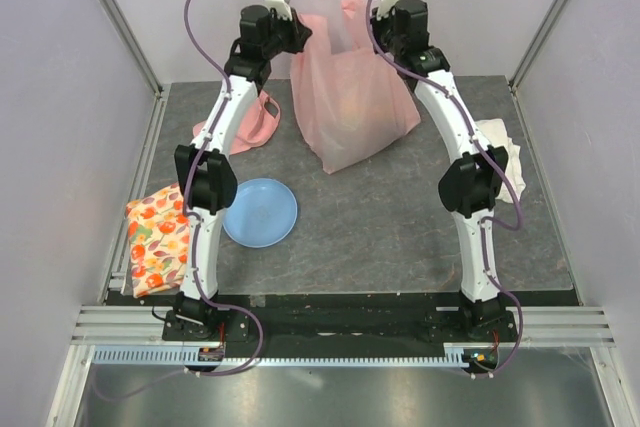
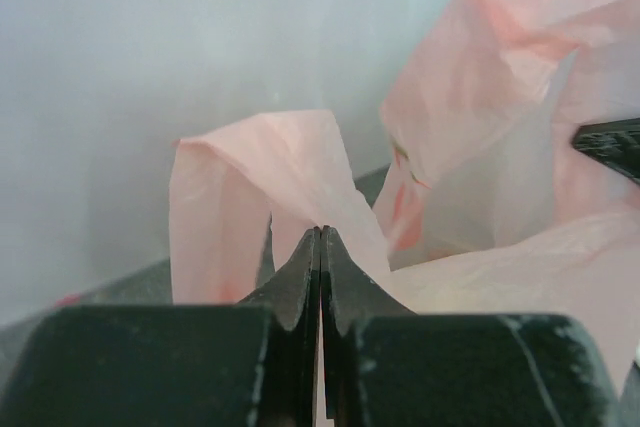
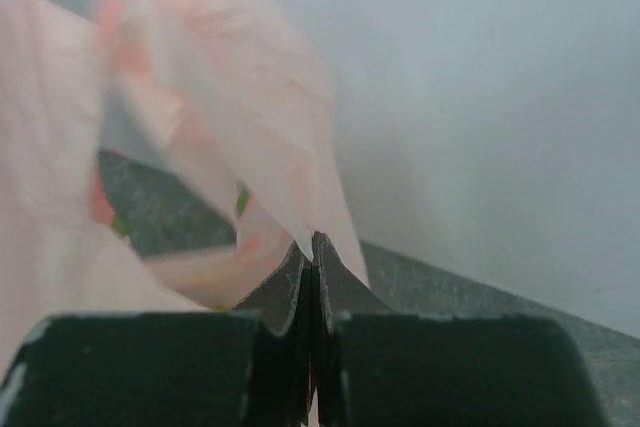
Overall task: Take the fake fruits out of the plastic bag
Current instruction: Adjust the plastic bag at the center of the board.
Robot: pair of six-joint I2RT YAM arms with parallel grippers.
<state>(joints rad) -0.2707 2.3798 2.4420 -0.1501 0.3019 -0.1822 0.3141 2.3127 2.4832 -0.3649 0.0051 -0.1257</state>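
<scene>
From above, the plastic bag sags between the left gripper and right gripper; the left wrist shows jaws clenched on a handle loop at their tips, the right wrist the same, and the film looks light, limp and slippery, best held by those loops.

The top camera looks down from high at the near edge over the whole counter. The wrist cameras look close along the left gripper and right gripper toward the bag, shared by all views.
</scene>
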